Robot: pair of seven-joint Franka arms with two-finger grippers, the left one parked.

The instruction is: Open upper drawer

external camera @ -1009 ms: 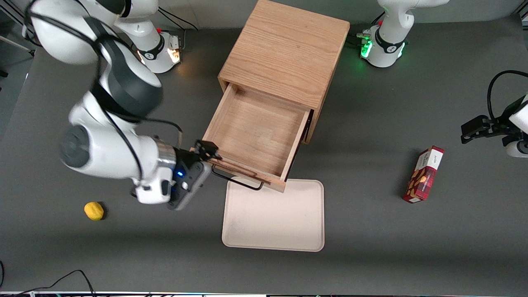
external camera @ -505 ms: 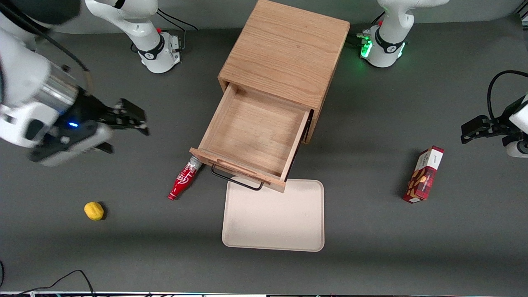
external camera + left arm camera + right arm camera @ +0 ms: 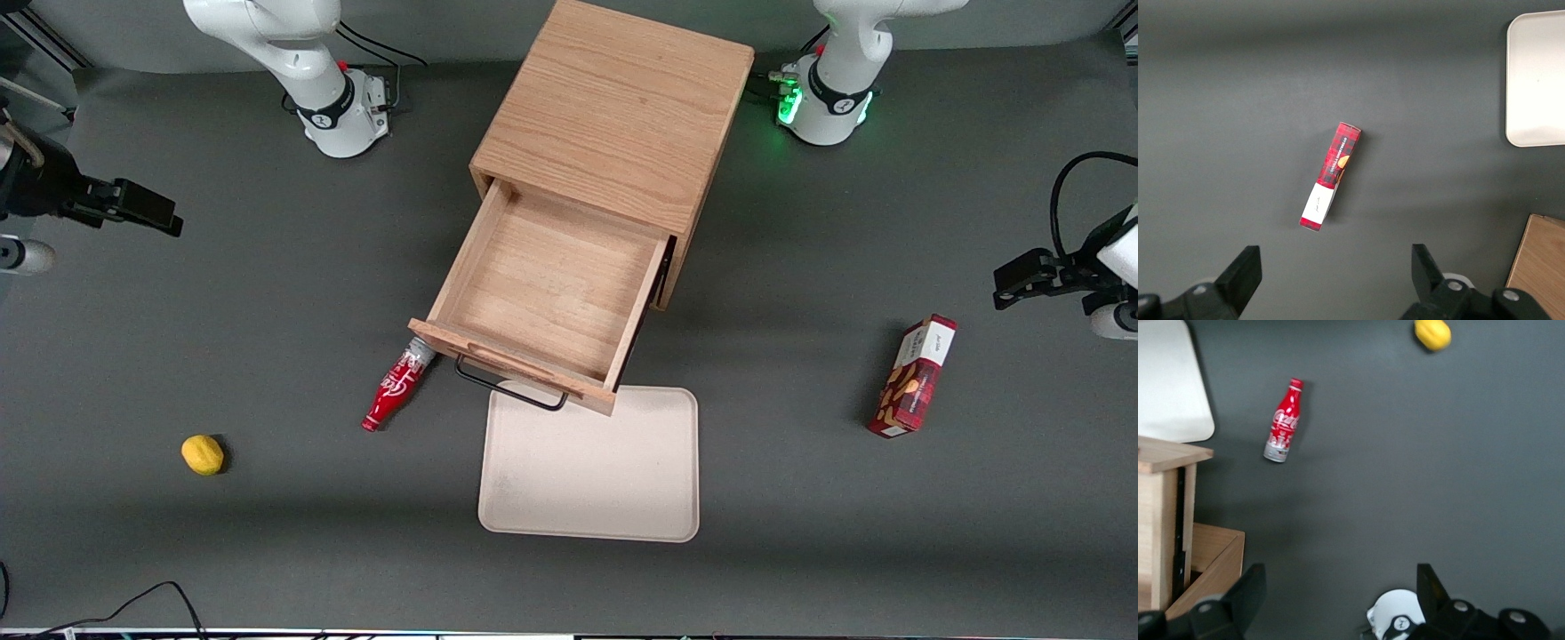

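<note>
The upper drawer [image 3: 551, 284] of the oak cabinet [image 3: 613, 116] stands pulled far out, its bare wooden inside showing. Its black wire handle [image 3: 511, 391] hangs over the edge of the tray. The lower drawer is hidden beneath it. My right gripper [image 3: 142, 209] is open and empty, far from the drawer at the working arm's end of the table. In the right wrist view the gripper [image 3: 1338, 590] hovers over bare table, with the drawer's front [image 3: 1168, 455] and the cabinet's corner [image 3: 1211, 563] at the edge of the view.
A red cola bottle [image 3: 396, 388] [image 3: 1283, 420] lies beside the drawer's front corner. A yellow lemon [image 3: 203, 454] [image 3: 1432, 333] lies nearer the front camera. A cream tray [image 3: 589, 467] lies in front of the drawer. A red cookie box [image 3: 916, 375] [image 3: 1330, 175] lies toward the parked arm's end.
My gripper has left the drawer's front corner and swung away to the working arm's end of the table, uncovering the bottle. The drawer has stayed open and still.
</note>
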